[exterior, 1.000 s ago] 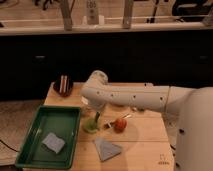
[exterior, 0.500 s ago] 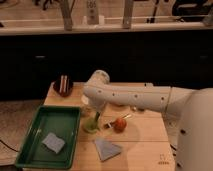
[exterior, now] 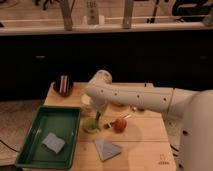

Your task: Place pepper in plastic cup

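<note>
The plastic cup (exterior: 91,126), small and translucent yellow-green, stands on the wooden table near the green tray's right edge. The slender green pepper (exterior: 97,118) stands upright at the cup's mouth, its lower end in or just above the cup; I cannot tell which. My gripper (exterior: 98,113) is at the end of the white arm, directly above the cup at the pepper's top, mostly hidden by the arm's wrist.
A round orange-red fruit (exterior: 119,124) lies just right of the cup. A green tray (exterior: 35,145) with a grey sponge (exterior: 53,142) sits at the left. A grey cloth (exterior: 106,149) lies at the front. A dark striped container (exterior: 63,85) stands at the back left.
The arm has stayed over the cup, with the pepper upright at the cup's mouth in all frames. It has moved slightly to the right.
</note>
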